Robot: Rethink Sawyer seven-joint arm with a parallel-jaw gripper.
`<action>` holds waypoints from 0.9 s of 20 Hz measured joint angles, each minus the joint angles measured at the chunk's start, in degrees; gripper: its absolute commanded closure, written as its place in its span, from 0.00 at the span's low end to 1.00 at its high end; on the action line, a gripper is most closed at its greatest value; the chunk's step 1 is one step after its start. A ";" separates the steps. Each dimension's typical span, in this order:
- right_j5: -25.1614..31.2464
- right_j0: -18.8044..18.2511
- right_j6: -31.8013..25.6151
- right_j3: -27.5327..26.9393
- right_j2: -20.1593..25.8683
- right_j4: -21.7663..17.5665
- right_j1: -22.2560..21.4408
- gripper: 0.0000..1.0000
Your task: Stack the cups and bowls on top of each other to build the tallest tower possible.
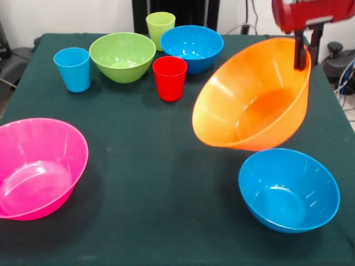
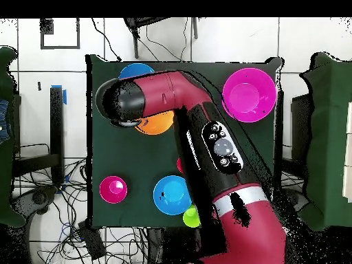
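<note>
Holding: claw (image 1: 304, 49) was clamped on the orange bowl (image 1: 252, 97) rim, bowl tilted above the worktop (image 1: 155, 166).
Advice: level it before release.

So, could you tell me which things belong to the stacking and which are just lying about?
Job: large orange plastic bowl in the fingers; large pink bowl; two blue bowls; lime green bowl; light blue, red and lime green cups.
Lying about: floor cables.

pink bowl (image 1: 36, 169) cut by front view's left edge, orange bowl (image 2: 159, 124) mostly under the arm (image 2: 206, 148) overhead
</note>
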 measured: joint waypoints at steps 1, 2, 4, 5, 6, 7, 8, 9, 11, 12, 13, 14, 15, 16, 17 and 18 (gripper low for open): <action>-0.36 -0.01 0.00 -0.02 0.00 -0.14 0.35 1.00; -0.81 0.00 0.00 -0.03 0.00 -0.37 0.82 1.00; -2.12 0.00 0.00 -0.36 0.01 -0.71 2.69 1.00; -2.25 0.00 0.00 -0.51 0.02 -0.74 3.06 1.00; -2.31 0.00 0.00 -0.76 0.08 -0.84 3.49 1.00; -2.38 0.00 0.00 -1.02 0.14 -0.94 3.91 1.00; -2.39 0.00 0.00 -1.32 0.21 -1.07 4.26 1.00; -2.38 -0.01 0.01 -2.13 0.42 -1.51 5.03 1.00; -2.37 -0.01 0.01 -3.19 0.66 -2.06 5.61 1.00; -2.37 -0.01 0.01 -3.55 0.74 -2.22 5.72 1.00; -2.37 -0.01 0.01 -3.84 0.81 -2.35 5.78 1.00; -2.38 -0.01 0.01 -4.47 0.93 -2.61 5.92 1.00; -2.38 0.01 0.01 -5.21 1.05 -2.84 6.11 1.00; -2.38 0.01 0.01 -5.64 1.10 -2.89 6.25 1.00; -2.38 0.02 0.01 -5.97 1.13 -2.92 6.35 1.00; -2.38 0.04 0.00 -6.63 1.19 -2.99 6.59 1.00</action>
